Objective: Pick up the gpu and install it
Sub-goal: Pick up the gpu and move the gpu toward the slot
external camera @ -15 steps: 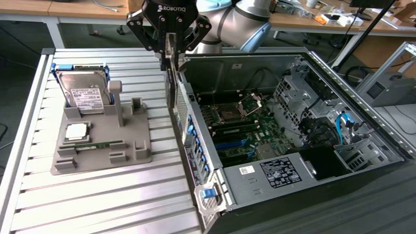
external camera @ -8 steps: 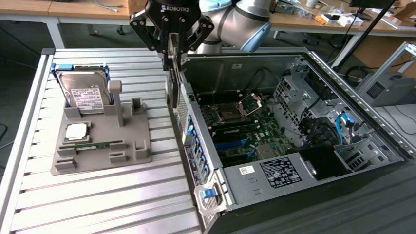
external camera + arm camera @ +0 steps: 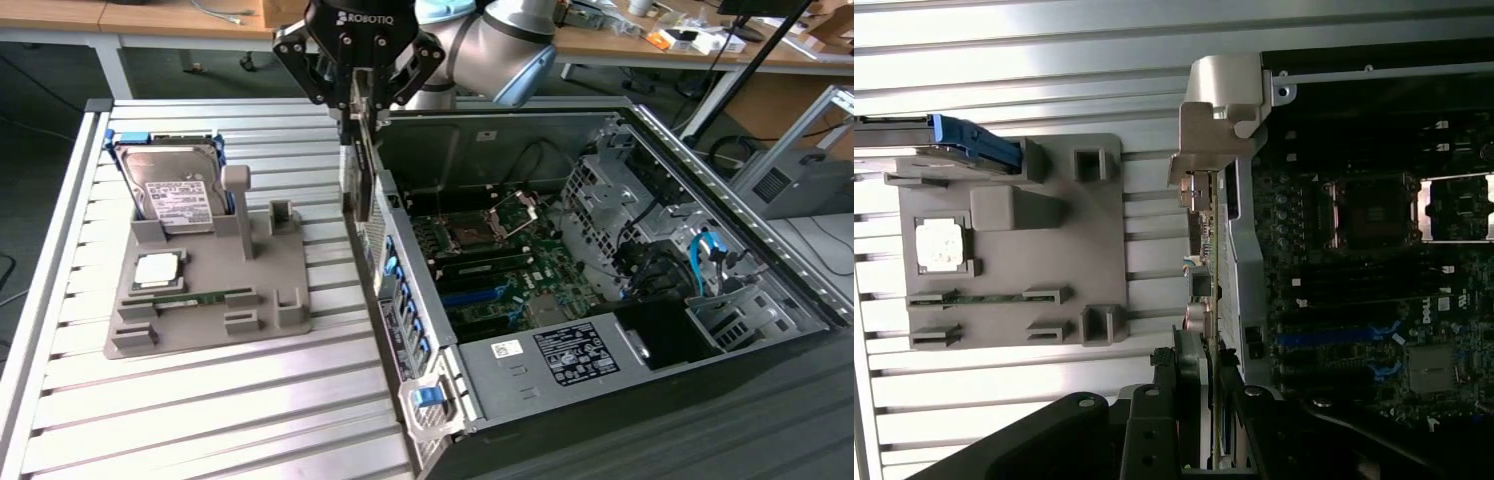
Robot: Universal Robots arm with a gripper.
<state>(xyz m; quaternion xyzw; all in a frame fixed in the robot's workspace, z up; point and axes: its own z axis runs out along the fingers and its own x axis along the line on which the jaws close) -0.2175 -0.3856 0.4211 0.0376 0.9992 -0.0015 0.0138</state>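
The gpu [image 3: 356, 170] hangs on edge below my gripper [image 3: 358, 108], a thin dark card with a silver bracket. It is held above the left wall of the open computer case [image 3: 441, 150], between the grey fixture and the motherboard. In the wrist view the gpu [image 3: 1204, 250] appears edge-on with its bent metal bracket [image 3: 1222, 95] at the far end, over the case's rear edge. My gripper [image 3: 1199, 395] is shut on the card's near end.
A grey fixture [image 3: 274, 310] on the slatted table holds a hard drive [image 3: 174, 195], a processor [image 3: 158, 268] and a green memory stick [image 3: 200, 297]. Inside the case lie the motherboard [image 3: 494, 270], the drive cage [image 3: 607, 200] and blue cables [image 3: 707, 255].
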